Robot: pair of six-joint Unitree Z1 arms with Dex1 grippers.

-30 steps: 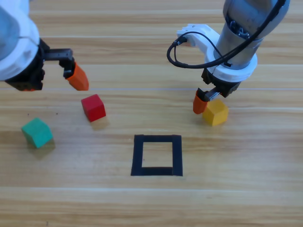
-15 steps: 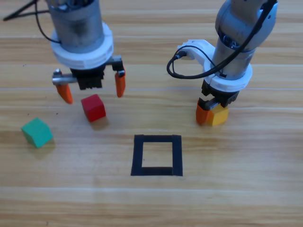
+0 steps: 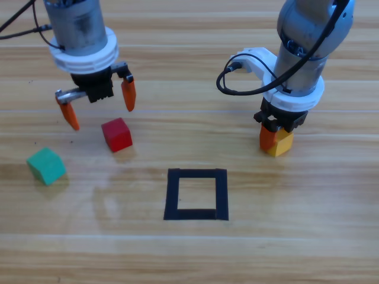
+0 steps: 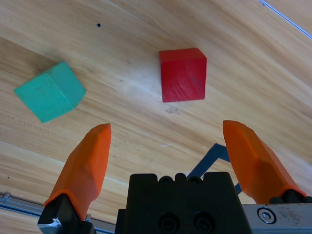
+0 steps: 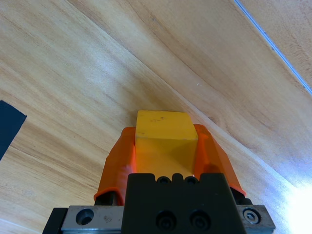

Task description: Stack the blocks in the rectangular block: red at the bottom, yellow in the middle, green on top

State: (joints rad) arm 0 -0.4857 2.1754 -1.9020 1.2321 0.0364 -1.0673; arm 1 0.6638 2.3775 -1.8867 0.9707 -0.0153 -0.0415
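Right hand [image 3: 276, 137]: clamped on the small matte yellow cube [image 5: 165, 146], ready for stacking.
Left hand [image 3: 99, 103]: spread wide above the small matte red cube [image 3: 116, 134], lining up the base block.

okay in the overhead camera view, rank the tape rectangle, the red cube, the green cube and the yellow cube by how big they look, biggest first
1. The tape rectangle, clearly largest.
2. The green cube and red cube look about alike, so no ranking between them.
3. The yellow cube shows smallest, but the right end effector covers part of it.

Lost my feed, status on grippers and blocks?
Left gripper open above red cube. Right gripper shut on yellow cube. Green cube untouched. Tape rectangle unobstructed.
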